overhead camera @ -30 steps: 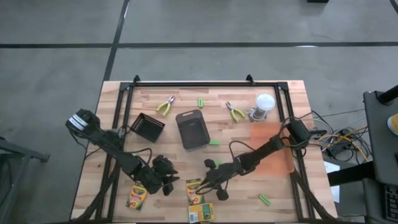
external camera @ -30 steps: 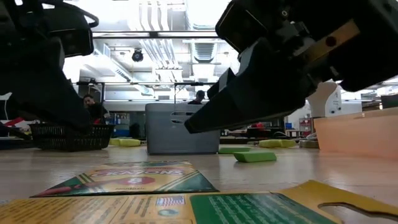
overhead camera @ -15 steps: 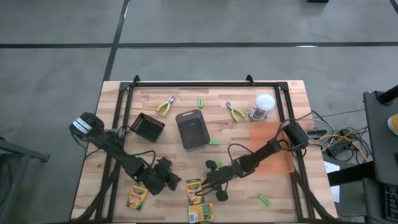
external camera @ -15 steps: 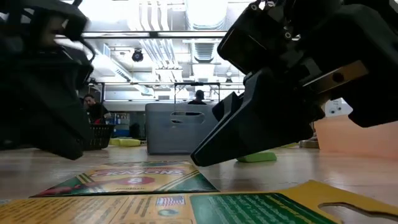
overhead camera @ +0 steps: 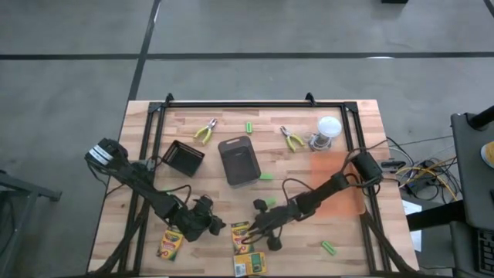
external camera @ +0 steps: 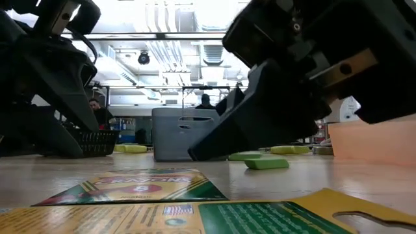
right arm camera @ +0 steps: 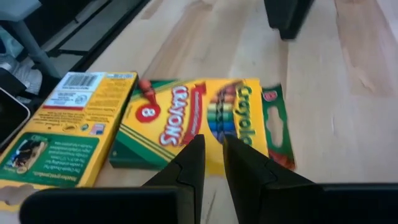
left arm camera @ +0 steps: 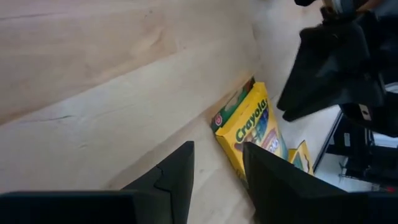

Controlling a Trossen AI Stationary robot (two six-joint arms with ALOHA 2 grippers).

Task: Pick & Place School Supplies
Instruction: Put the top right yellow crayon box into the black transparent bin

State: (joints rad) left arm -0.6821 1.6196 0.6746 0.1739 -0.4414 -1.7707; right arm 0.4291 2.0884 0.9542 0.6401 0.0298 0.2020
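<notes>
Left gripper [overhead camera: 214, 226] nearer the crayon box [overhead camera: 242, 236], fingers apart; right gripper [overhead camera: 248, 236] fingers nearly together, empty.

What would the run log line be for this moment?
right hand: shut, empty, over middle crayon box | left hand: open, empty, nearby | grey tray: no supplies visible inside

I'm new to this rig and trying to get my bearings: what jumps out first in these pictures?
Both dark arms reach to the table's near edge, where the right gripper hangs low over a crayon box, its fingers nearly together. The left gripper, fingers apart and holding nothing, sits just beside that box, with another crayon box near its arm. Farther back stand a grey tray mid-table and a white-lidded jar at the far right.
</notes>
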